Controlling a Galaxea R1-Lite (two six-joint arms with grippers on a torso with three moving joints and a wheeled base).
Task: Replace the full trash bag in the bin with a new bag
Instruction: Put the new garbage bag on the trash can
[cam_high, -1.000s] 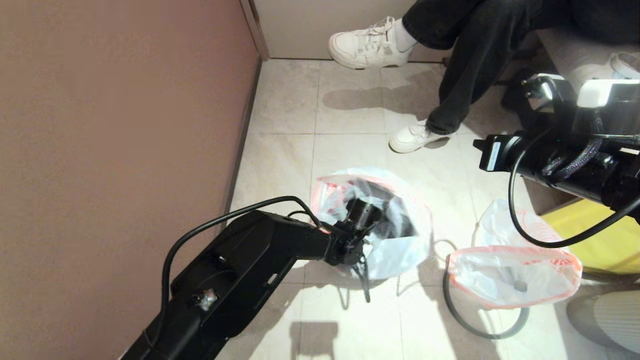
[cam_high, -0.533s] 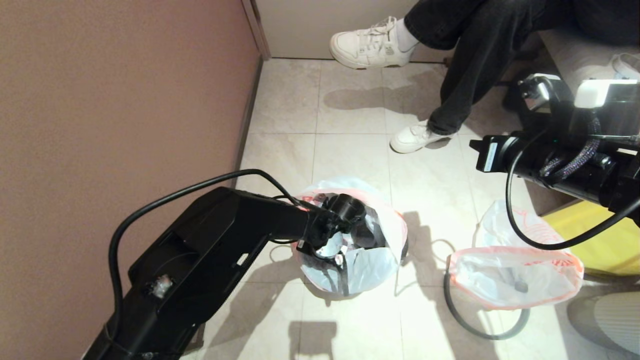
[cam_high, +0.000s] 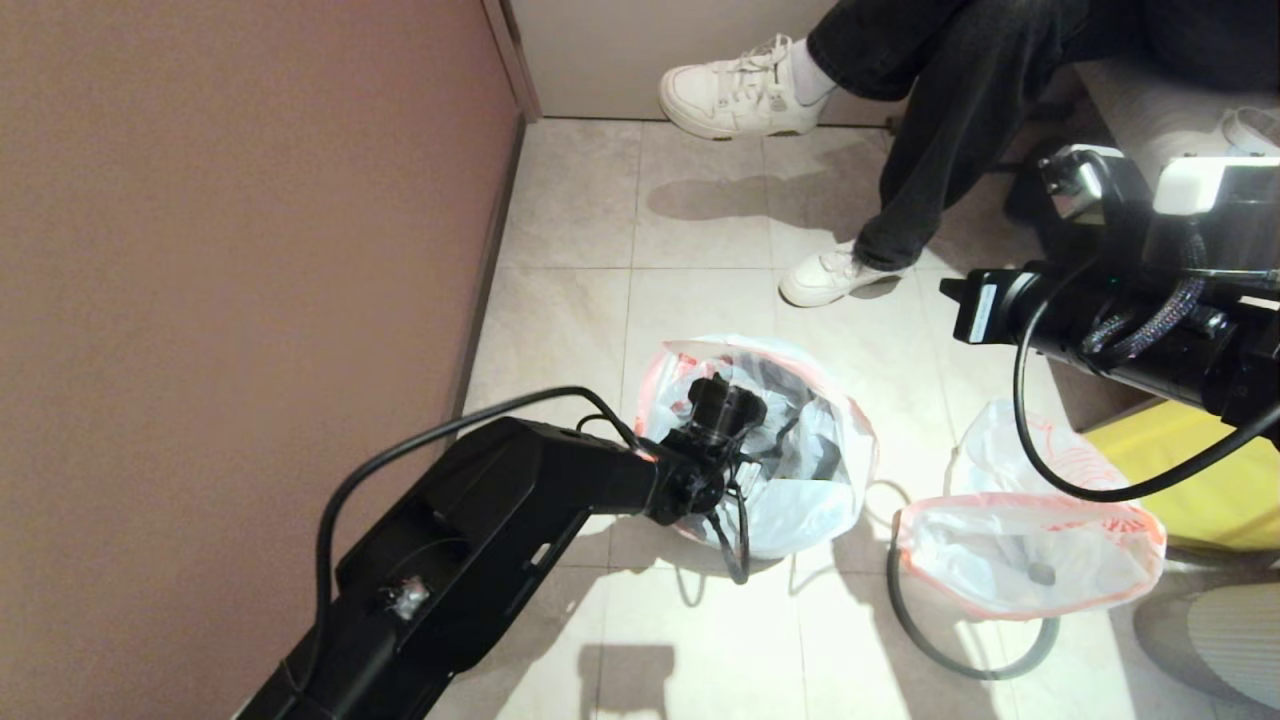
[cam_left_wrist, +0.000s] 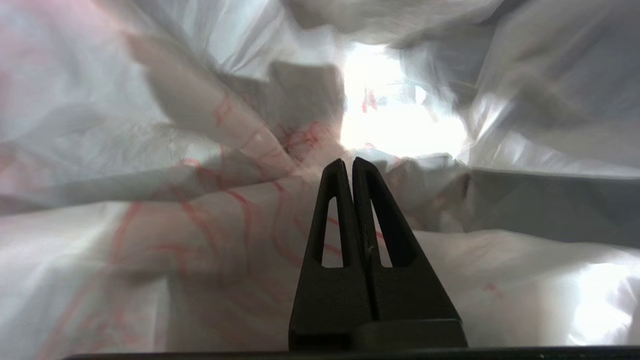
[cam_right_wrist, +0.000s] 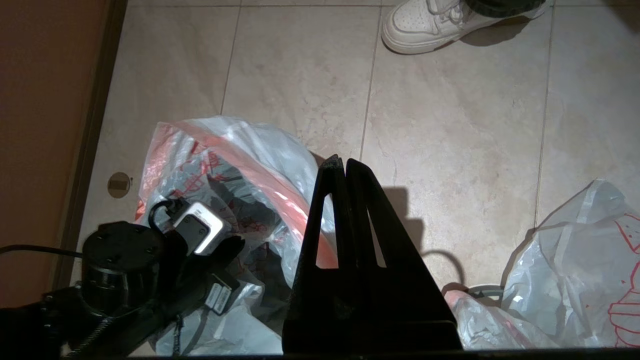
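Both jaws of the left gripper are pressed together with no film caught between them, and they sit deep inside the new bag, whose crumpled whitish plastic with red print surrounds the tips on all sides in the left wrist view. This bag stands at the centre of the head view with its pink-red mouth open upward; dark shapes show through its film, but I cannot tell if they are the bin. From the lower left of the frame, the left arm reaches diagonally up to the bag's mouth, the wrist bent down into the opening. At the lower right of the frame, the full trash bag lies on the tiled floor, its long axis running left to right, a small dark grey shape visible inside. Well above it, at the right edge of the frame, the right gripper is also fully closed and holds nothing.
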